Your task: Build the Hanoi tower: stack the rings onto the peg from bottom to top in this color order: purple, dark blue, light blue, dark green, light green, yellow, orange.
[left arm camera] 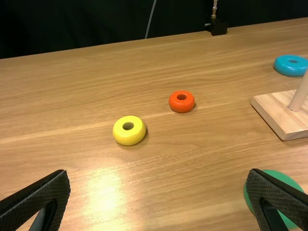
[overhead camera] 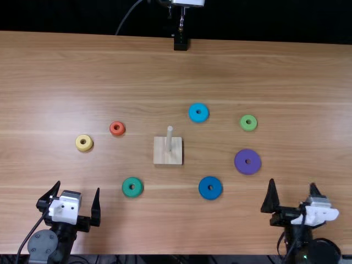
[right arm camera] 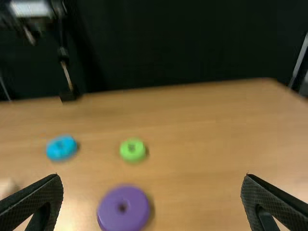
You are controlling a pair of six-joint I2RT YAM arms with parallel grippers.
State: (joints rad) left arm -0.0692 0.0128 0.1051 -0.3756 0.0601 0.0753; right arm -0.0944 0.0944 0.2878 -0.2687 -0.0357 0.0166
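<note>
Left gripper (overhead camera: pixel 78 187) stands at the table's (overhead camera: pixel 165 66) near-left area, its two fingers spread apart; in the left wrist view, one fingertip overlaps the line of sight to the dark green ring (overhead camera: pixel 126 188), though in the top view I read a gap between gripper and ring. Right gripper (overhead camera: pixel 292 183) is at the near-right area, fingers likewise spread wide. I locate the peg (overhead camera: pixel 169 141) upright on its square wooden base (overhead camera: pixel 168 159), near the middle of the table and between the two groups of rings. All seven rings lie flat on the wood, each apart from the others and from the base. Right of the peg are four: the light blue ring (overhead camera: pixel 192 113), beyond the base; the light green ring (overhead camera: pixel 248 117), farther right; the purple ring (overhead camera: pixel 240 163), nearer the arms than the light green ring; and the dark blue ring (overhead camera: pixel 203 189), on the near side of the base. Left of the peg are three: the dark green ring, toward the arms; the orange ring (overhead camera: pixel 112 131), beyond it; and the yellow ring (overhead camera: pixel 84 148) — outermost on that side. Of the rings, I find the purple one nearest to the right gripper — near it, but not touching.
</note>
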